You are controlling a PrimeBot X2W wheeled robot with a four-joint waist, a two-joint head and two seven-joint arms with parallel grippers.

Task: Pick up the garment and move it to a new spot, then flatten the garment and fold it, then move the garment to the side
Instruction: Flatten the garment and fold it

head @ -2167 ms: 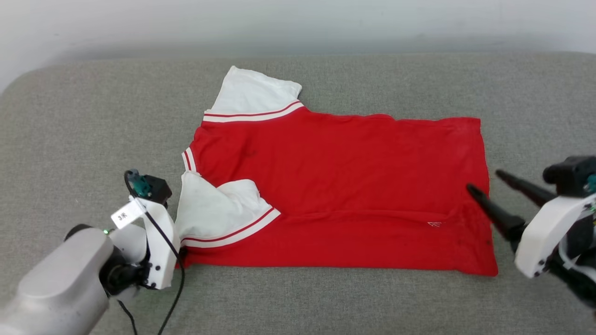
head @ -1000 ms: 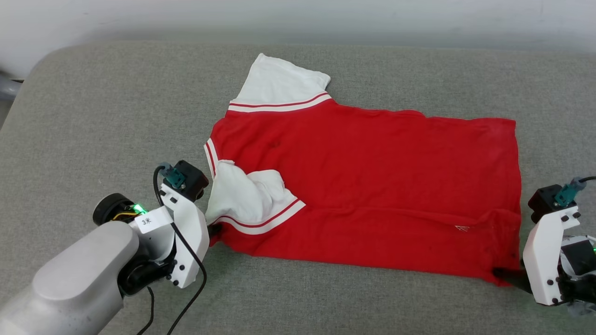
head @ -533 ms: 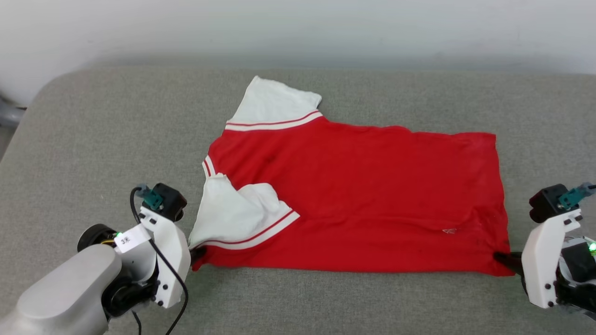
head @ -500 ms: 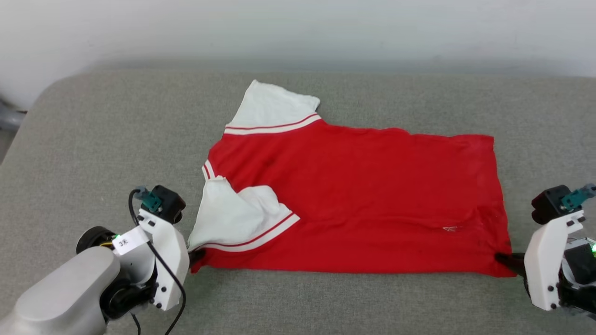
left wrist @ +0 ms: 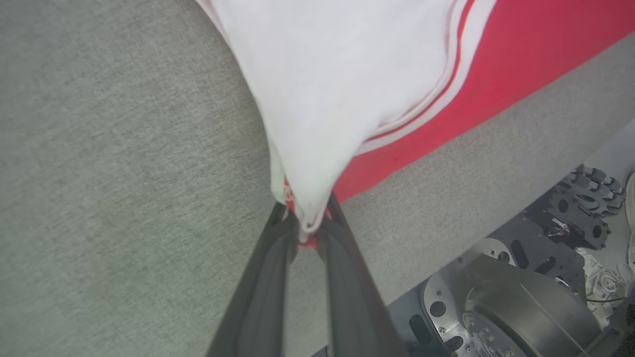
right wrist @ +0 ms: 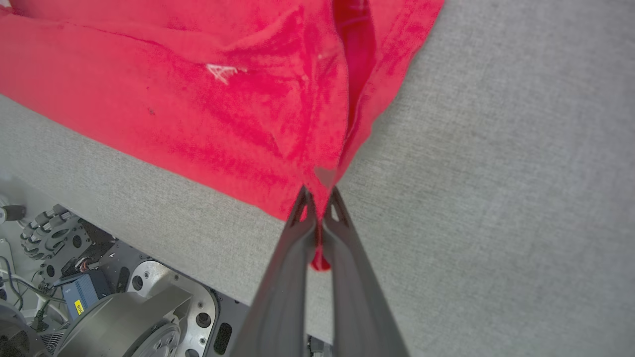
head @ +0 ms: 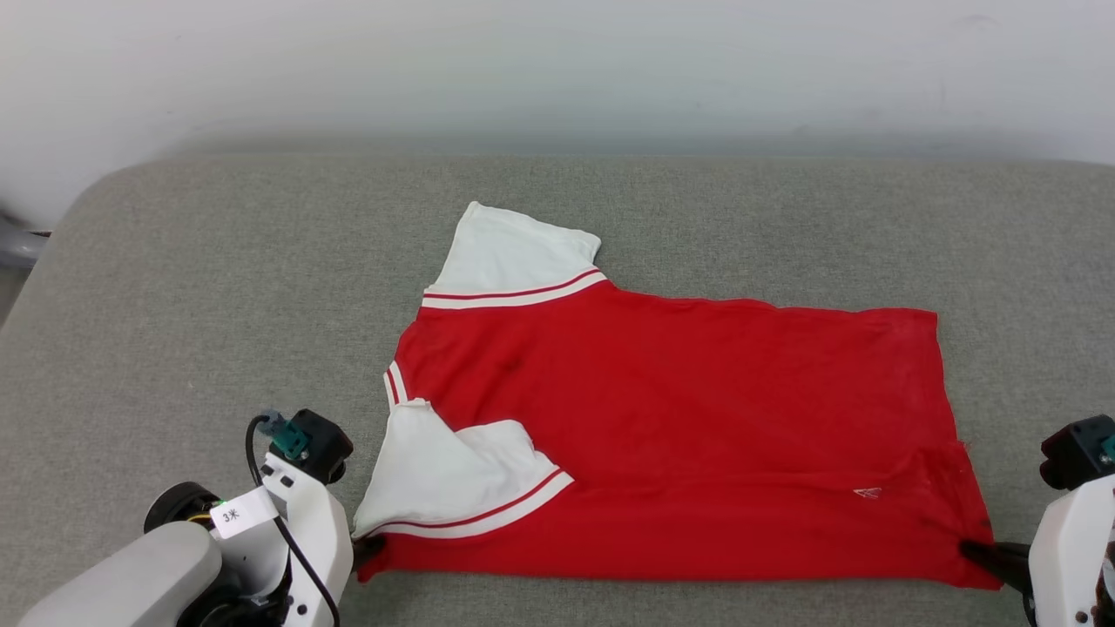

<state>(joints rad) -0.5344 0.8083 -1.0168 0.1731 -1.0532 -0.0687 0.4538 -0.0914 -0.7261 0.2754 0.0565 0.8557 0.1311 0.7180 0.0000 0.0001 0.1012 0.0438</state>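
Two seconds ago my right claw (head: pixel 976 550) hung open over the red jersey T-shirt with white short sleeves (head: pixel 697 435). Now it is pinched tight on the shirt's near right corner, at the bottom hem. A bit of red cloth pokes out between its two dark fingers (right wrist: pixel 287 277). My left claw (left wrist: pixel 307 223) has not let go. It stays squeezed on the near left corner, where white cloth and red cloth bunch up together.

The shirt lies spread out on the big grey cloth cushion (head: pixel 218 287), close to the cushion's front edge. Its neck end points to my left and its hem points to my right. A plain red side faces up, mostly smooth. The far sleeve (head: pixel 514 252) sticks out flat, away from me. The near sleeve (head: pixel 444 475) is flopped over onto the red part and looks crumpled. Red and white striped trim (head: pixel 514 298) runs where each sleeve meets the red. A tiny white mark (head: pixel 864 493) sits near the hem. By my right claw the red cloth is puckered into a few soft folds. Behind the cushion stands a white wall (head: pixel 523 61).
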